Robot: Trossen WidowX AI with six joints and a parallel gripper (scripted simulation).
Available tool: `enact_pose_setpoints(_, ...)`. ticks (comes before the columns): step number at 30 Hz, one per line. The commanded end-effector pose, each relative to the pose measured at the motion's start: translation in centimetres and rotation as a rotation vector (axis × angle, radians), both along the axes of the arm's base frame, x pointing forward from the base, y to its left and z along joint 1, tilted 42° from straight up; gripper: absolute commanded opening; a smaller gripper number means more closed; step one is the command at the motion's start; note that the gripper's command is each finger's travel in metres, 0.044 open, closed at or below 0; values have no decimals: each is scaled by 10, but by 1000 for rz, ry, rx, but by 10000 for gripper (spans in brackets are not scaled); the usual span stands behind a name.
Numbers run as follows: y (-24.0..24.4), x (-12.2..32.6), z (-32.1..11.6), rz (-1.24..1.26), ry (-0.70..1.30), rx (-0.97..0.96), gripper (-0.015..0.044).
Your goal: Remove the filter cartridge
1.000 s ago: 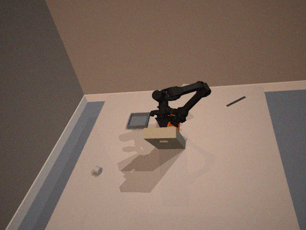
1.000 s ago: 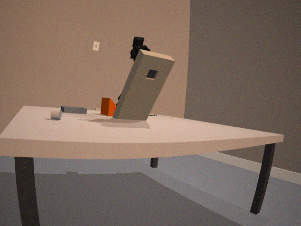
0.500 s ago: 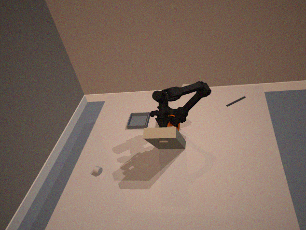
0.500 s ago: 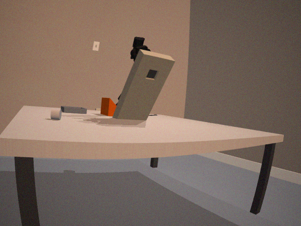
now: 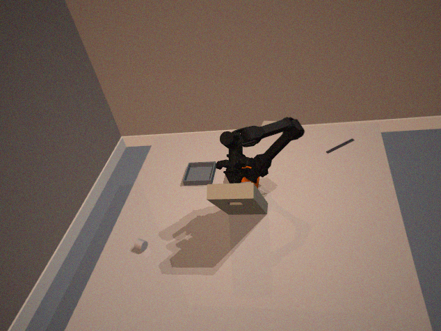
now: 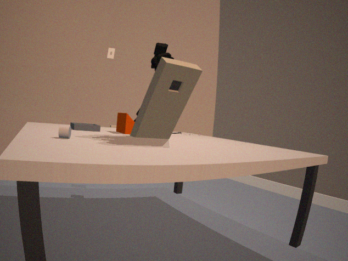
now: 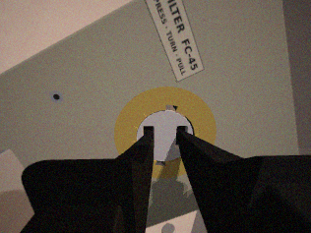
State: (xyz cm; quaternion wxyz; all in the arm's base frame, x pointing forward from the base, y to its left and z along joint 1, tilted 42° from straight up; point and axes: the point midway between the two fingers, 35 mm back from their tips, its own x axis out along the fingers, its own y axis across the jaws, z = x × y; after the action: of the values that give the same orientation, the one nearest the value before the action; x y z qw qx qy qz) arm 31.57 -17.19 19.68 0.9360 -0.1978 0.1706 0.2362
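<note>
Robot arm: external appearance.
The arm (image 5: pixel 272 126) (image 6: pixel 161 53) is matte black throughout, with straight, blocky links and rounded joint housings; the hand (image 7: pixel 165 136) bears two black fingers, broad at the base and tapering to narrow, squared tips.

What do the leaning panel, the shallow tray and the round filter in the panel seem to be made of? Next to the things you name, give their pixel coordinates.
The panel (image 5: pixel 230 191) (image 6: pixel 166 103) (image 7: pixel 246 87) looks like matte painted metal or plastic: even grey-green, no shine. The tray (image 5: pixel 199 183) (image 6: pixel 87 127) could be dull grey plastic or metal, uniformly coloured. The filter cartridge (image 7: pixel 164 122) seems to be smooth, pale plastic, though coated metal is possible.
</note>
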Motion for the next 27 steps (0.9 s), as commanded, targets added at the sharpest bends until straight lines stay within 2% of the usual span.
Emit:
enact_pose_setpoints(1, 1, 3, -3, -3, 5, 1, 99)
enact_pose_setpoints(27, 4, 10, -6, -3, 4, 1, 99)
